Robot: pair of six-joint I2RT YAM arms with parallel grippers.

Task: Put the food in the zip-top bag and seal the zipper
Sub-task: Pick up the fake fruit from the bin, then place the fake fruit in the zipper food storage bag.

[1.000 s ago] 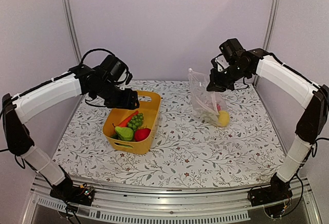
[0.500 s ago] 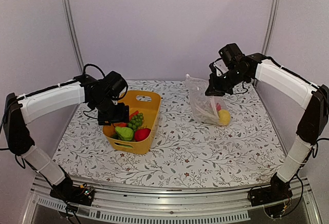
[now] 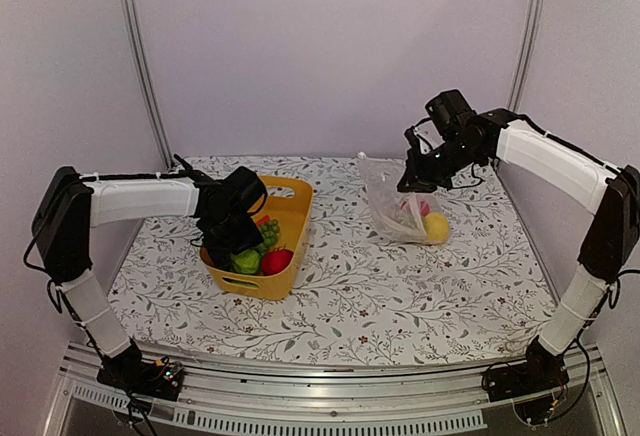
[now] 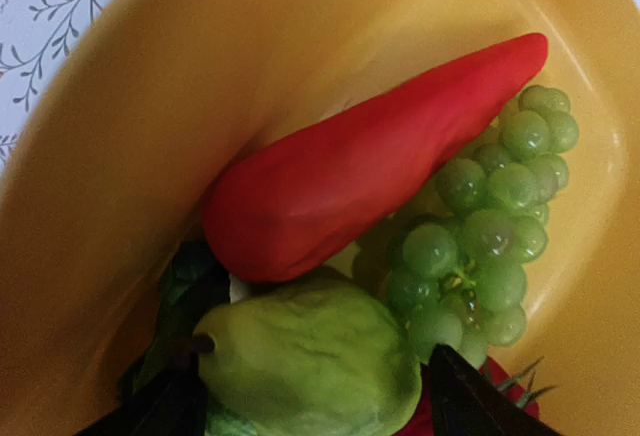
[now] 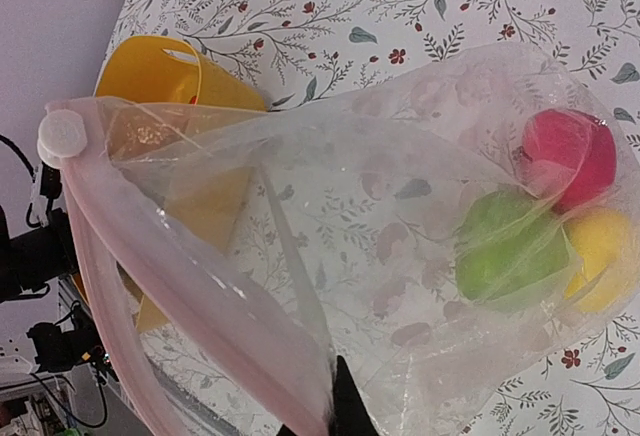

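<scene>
The yellow basket (image 3: 290, 196) holds a green pear (image 3: 245, 260), a green grape bunch (image 3: 268, 232), a red-orange carrot and a red piece (image 3: 277, 259). My left gripper (image 3: 238, 244) is down inside the basket, open, its fingertips (image 4: 470, 408) on either side of the pear (image 4: 320, 356), below the carrot (image 4: 370, 166) and the grapes (image 4: 490, 226). My right gripper (image 3: 408, 178) is shut on the clear zip-top bag's (image 3: 395, 206) mouth edge and holds it up. In the right wrist view the bag (image 5: 350, 186) holds red (image 5: 570, 156), green (image 5: 505, 246) and yellow (image 5: 600, 256) pieces. The pinkish zipper (image 5: 160, 246) gapes open.
The basket (image 4: 150, 106) wall closely surrounds my left gripper. A white slider (image 5: 62, 134) sits at the zipper's end. The basket (image 5: 150, 71) lies left of the bag, with flowered tablecloth between them. Walls stand at the back and both sides.
My left gripper has dropped from the basket's left rim down into the basket, over the pear. My right gripper has shifted slightly left and down, still holding the bag up.
</scene>
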